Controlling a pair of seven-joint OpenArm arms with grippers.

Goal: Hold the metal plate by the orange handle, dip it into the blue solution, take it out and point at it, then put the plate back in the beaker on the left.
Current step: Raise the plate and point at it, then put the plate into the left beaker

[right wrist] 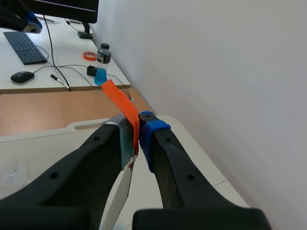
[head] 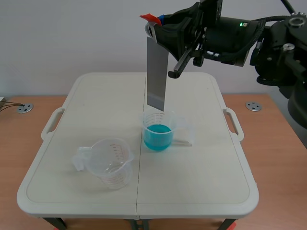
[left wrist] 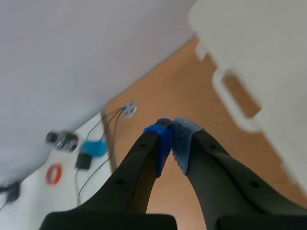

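A grey metal plate [head: 157, 72] hangs upright from my right gripper [head: 154, 26], which is shut on its orange handle [head: 149, 18]. The plate's lower edge hovers just above the beaker of blue solution [head: 158, 131] near the table's middle. An empty clear beaker [head: 112, 161] stands at the front left. In the right wrist view the orange handle [right wrist: 121, 101] is pinched between the fingers of my right gripper [right wrist: 136, 136], and the plate [right wrist: 119, 199] drops away below. My left gripper [left wrist: 172, 140] is shut on nothing, off the table's side, out of the scene view.
The white folding table [head: 201, 191] sits on a wooden desk [head: 283, 143]. In the wrist views a side desk holds a keyboard [right wrist: 21, 47], a mouse [right wrist: 21, 76], cables, a small bottle [right wrist: 103, 52] and an orange tape roll [left wrist: 54, 174].
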